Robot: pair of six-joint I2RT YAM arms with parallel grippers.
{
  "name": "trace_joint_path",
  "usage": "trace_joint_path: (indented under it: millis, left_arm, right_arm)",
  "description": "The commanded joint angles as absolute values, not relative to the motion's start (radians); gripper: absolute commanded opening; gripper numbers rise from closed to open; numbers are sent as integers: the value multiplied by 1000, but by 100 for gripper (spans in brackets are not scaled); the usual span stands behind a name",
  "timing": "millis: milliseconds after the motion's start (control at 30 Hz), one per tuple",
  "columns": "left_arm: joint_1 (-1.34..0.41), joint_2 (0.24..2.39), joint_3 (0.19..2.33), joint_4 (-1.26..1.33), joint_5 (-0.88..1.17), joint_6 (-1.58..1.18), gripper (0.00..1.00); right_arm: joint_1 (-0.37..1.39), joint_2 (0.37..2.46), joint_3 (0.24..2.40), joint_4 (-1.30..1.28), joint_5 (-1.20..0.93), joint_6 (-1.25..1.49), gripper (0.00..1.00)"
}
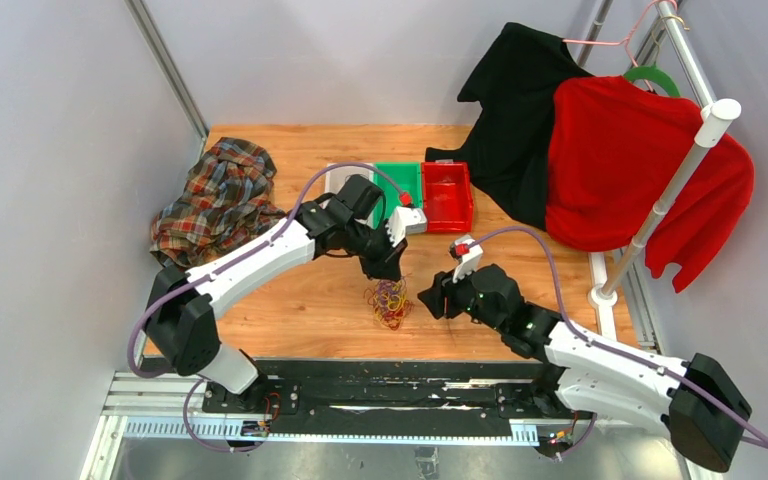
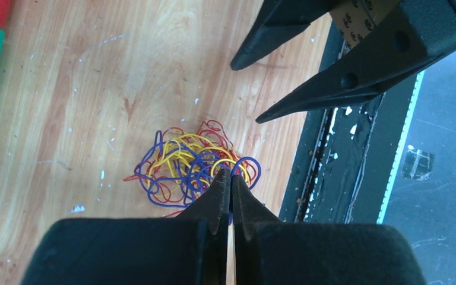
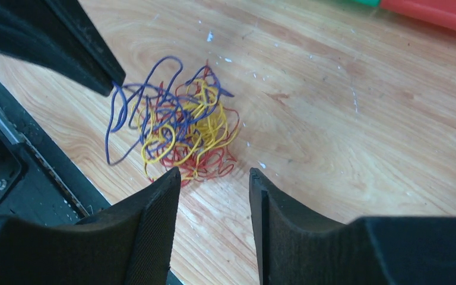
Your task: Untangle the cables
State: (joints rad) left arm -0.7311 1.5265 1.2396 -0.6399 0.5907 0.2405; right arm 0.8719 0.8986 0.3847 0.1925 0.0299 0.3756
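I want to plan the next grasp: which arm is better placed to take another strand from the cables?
Right. The right claw is open and close beside the cables; the left claw is shut, apparently on one of them.

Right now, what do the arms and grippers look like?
The left arm and right arm have white shells, black joints and bases; a purple-grey cable loops along each. Left gripper and right gripper have black tapered fingers; each white wrist block carries a red knob.
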Motion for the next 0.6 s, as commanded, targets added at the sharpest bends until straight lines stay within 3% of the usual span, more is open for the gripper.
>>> trace_joint_path:
  millis: [0, 233, 567]
  left_arm:
    - [-738, 1467, 1276, -728, 579, 236, 1]
    - [-738, 1411, 1328, -761, 547, 155, 1]
    - [-738, 1363, 1388, -806, 409, 112, 1]
  right_arm:
    - [935, 933, 425, 410, 117, 400, 48]
    - [1027, 1067, 508, 554, 150, 320, 48]
    - [1052, 1099, 505, 622, 194, 328, 48]
